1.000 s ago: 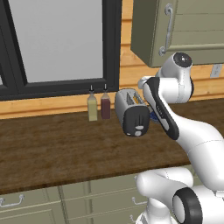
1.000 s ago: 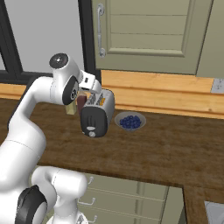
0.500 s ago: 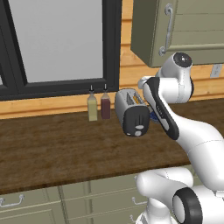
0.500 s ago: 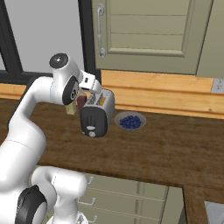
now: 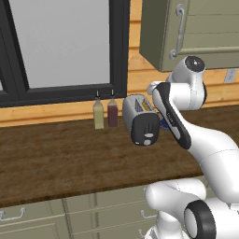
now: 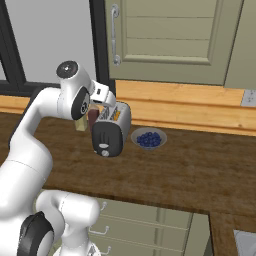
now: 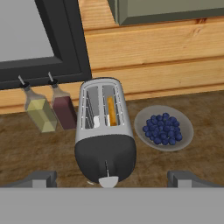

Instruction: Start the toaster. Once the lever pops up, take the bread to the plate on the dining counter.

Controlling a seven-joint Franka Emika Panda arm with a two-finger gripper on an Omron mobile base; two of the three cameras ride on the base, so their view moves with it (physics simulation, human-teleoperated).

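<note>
Claw: two dark finger tips [image 7: 41, 178] set wide apart at the bottom of the hand view, nothing between them — open, poised above the toaster's near end.
Worktop [image 7: 183, 164]: dark brown wood grain, matte, spread beneath and beyond the claw.
Wall boards [image 7: 153, 43]: pale orange planks with visible grain, far side of the claw.
Toaster [image 7: 104, 135]: rounded silver-grey shell, two slots with wire guides, glossy black end panel turned toward the claw; no readable brand or lettering.
Bowl [image 7: 163, 128]: shallow grey dish heaped with round blueberries, just beside the toaster, ahead of the right finger.
Bottles [image 7: 40, 112]: one yellow-green, one dark red, square-shouldered with thin grey spouts — ahead of the left finger, labels not visible.
Bread [image 7: 112, 111]: thin tan slice on edge in the right slot, straight ahead.
Lever [image 7: 107, 181]: small pale grey tab low on the black panel, midway between the fingers.
</note>
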